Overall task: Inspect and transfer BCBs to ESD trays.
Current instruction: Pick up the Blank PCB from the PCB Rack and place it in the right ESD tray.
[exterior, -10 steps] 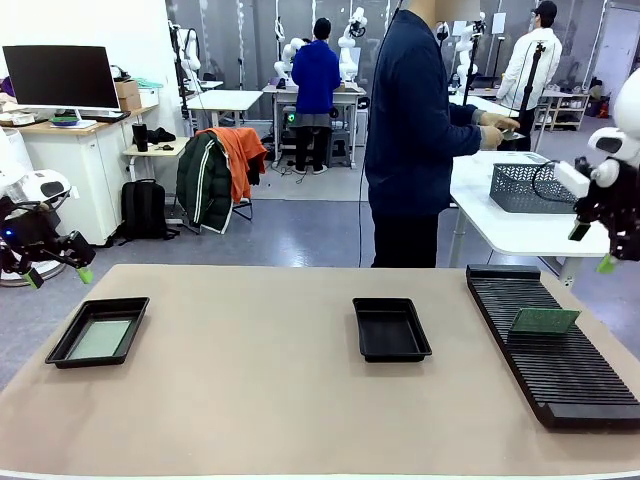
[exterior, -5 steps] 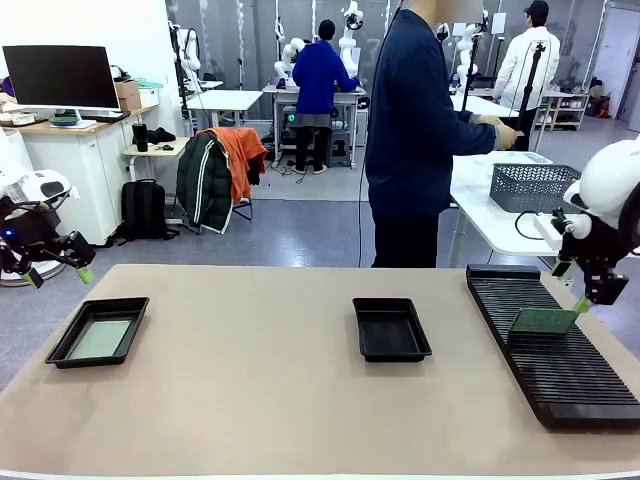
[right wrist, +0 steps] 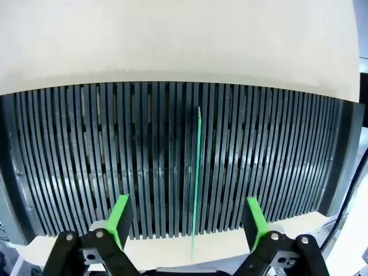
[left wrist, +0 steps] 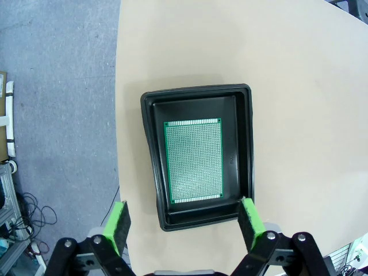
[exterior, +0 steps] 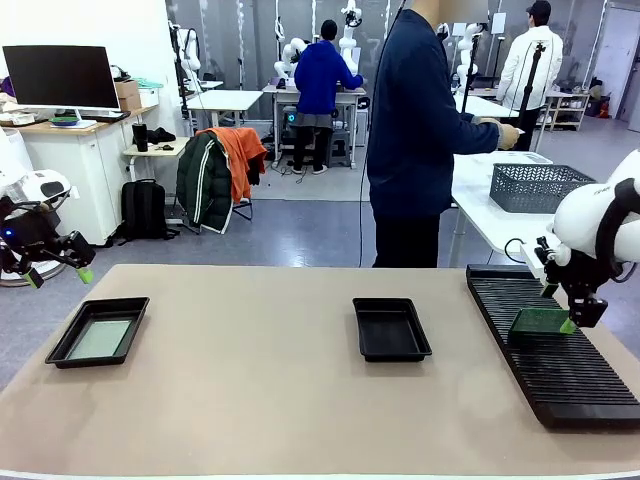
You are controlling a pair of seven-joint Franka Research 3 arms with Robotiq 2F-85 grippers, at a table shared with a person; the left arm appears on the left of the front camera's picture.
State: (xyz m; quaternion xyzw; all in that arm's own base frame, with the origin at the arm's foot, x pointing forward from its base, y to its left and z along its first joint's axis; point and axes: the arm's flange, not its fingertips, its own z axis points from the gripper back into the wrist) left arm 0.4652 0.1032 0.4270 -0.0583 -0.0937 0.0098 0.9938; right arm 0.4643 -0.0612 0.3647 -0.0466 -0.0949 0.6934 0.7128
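Above the slotted rack [exterior: 570, 385] at the right side of the table [exterior: 250, 400]: right gripper [exterior: 557, 308], fingers spread wide, nothing pinched. Directly under it, one BCB [exterior: 538, 322], standing on edge in a rack slot and tilted a little. In the right wrist view, edge-on as a thin green line between the two green pads [right wrist: 122, 214], touching neither.

Off the table's left edge, in the air: left gripper [exterior: 60, 277], also spread wide, holding nothing. Below it in the left wrist view, the left ESD tray [left wrist: 150, 144], with a second BCB [left wrist: 192, 161] lying flat on its floor, framed between the fingertips but well below them. Near the table's middle, the middle ESD tray [exterior: 390, 303], black and shallow.

Tan tabletop. Beyond the far edge, a person [exterior: 415, 130] in a dark blue top, turned toward a white side table with a grey mesh basket [exterior: 530, 185]. Further back: grey floor, a monitor [exterior: 60, 75] on another table, an orange jacket [exterior: 240, 150] over a chair, more people at other tables.
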